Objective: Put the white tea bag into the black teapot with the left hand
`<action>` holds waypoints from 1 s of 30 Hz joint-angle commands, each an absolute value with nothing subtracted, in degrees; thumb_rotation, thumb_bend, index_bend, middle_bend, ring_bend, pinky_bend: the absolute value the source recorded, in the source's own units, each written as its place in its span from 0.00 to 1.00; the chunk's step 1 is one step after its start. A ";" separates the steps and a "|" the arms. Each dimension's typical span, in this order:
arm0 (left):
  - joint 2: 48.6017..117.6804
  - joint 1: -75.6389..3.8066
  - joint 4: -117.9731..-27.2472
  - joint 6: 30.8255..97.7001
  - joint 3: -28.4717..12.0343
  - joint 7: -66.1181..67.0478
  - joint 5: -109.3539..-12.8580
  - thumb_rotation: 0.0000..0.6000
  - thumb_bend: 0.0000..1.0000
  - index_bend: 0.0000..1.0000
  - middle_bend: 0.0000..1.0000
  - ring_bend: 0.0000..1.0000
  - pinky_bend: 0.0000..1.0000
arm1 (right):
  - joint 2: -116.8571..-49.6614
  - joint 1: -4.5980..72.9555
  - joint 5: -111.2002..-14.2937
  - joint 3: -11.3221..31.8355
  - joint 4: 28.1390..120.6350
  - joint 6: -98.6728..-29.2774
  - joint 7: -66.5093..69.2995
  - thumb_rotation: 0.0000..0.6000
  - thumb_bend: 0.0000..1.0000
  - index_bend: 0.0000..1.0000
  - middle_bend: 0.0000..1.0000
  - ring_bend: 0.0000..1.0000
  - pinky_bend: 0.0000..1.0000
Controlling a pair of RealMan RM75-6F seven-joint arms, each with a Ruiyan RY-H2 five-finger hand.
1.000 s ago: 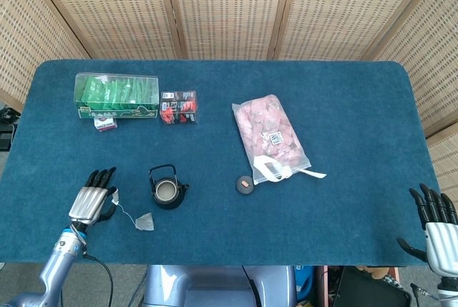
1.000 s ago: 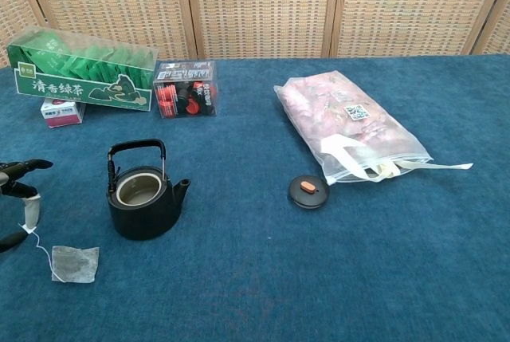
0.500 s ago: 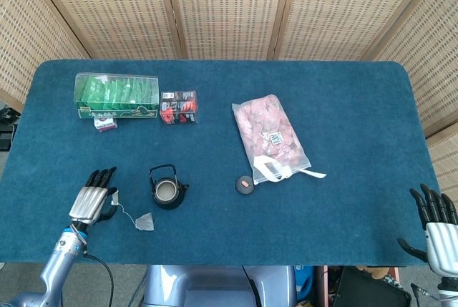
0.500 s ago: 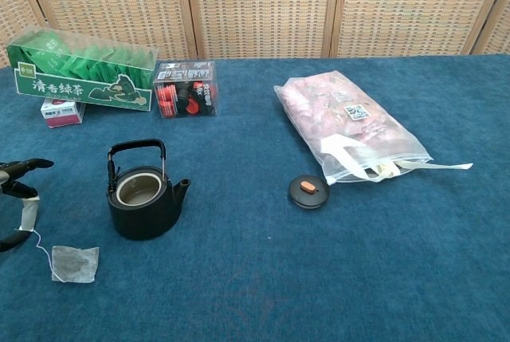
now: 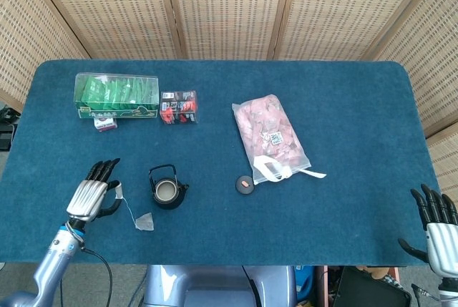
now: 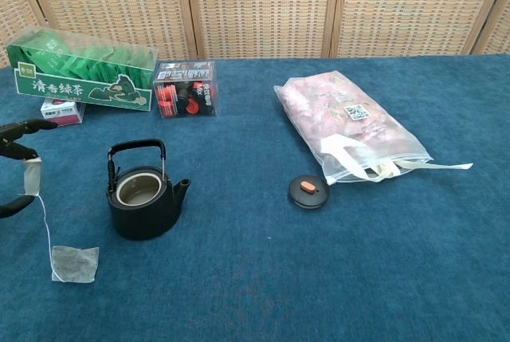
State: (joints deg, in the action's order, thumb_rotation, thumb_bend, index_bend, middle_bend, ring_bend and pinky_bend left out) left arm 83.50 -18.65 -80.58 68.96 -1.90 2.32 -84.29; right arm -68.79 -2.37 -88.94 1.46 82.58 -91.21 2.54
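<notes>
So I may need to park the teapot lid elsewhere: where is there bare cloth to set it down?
The widest bare patch lies right of the pink bag, out to the table edge. The near strip between the lid and the right hand is also free. It is crowded around the black teapot, white tea bag and left hand.

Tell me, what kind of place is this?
Probably a staged robot demonstration or test setup, not a real kitchen: a blue-covered table backed by woven folding screens, with a black teapot, a tea box and robot hands at the edge.
</notes>
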 commanded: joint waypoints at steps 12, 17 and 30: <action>78.69 -20.74 -91.52 71.86 -0.31 -3.19 -92.66 1.00 0.42 0.61 0.04 0.00 0.00 | -69.10 -2.62 -88.97 1.44 81.74 -91.45 3.56 1.00 0.14 0.03 0.06 0.00 0.00; 77.92 -21.45 -93.80 72.68 0.22 -4.43 -95.08 1.00 0.42 0.61 0.04 0.00 0.00 | -69.30 -2.55 -88.87 1.43 81.31 -91.12 3.91 1.00 0.14 0.03 0.06 0.00 0.00; 78.66 -22.31 -95.46 75.85 -1.75 -5.81 -96.12 1.00 0.42 0.61 0.05 0.00 0.00 | -69.21 -2.35 -88.60 1.48 81.17 -90.45 4.13 1.00 0.14 0.03 0.06 0.00 0.00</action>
State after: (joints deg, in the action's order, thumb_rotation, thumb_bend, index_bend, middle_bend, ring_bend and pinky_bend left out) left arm 78.63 -22.28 -95.45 75.82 -1.73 -5.80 -96.14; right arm -69.22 -2.35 -88.60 1.48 81.17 -90.45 4.13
